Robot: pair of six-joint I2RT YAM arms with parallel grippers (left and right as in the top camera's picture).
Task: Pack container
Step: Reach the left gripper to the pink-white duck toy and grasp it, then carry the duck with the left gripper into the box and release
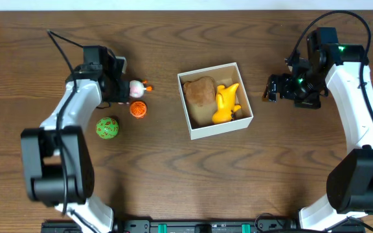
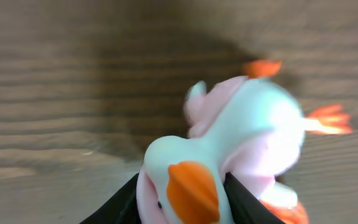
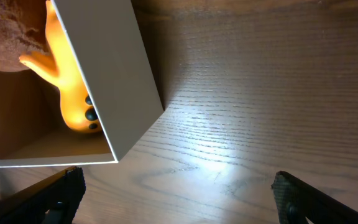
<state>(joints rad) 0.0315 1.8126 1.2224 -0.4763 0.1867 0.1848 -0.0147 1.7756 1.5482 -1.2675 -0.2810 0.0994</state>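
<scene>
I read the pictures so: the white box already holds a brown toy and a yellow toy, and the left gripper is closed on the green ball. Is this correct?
Not the ball. The left gripper is closed on the white-and-pink duck toy, as the left wrist view shows; the green ball lies free in the overhead view. The rest is right.

The left arm (image 1: 76, 105) and right arm (image 1: 358, 103) are wearing white shells over black joints — thin black cables (image 1: 59, 43) are looping off both, and green lights (image 1: 340, 48) are glowing near the black right gripper (image 3: 179, 190).
</scene>
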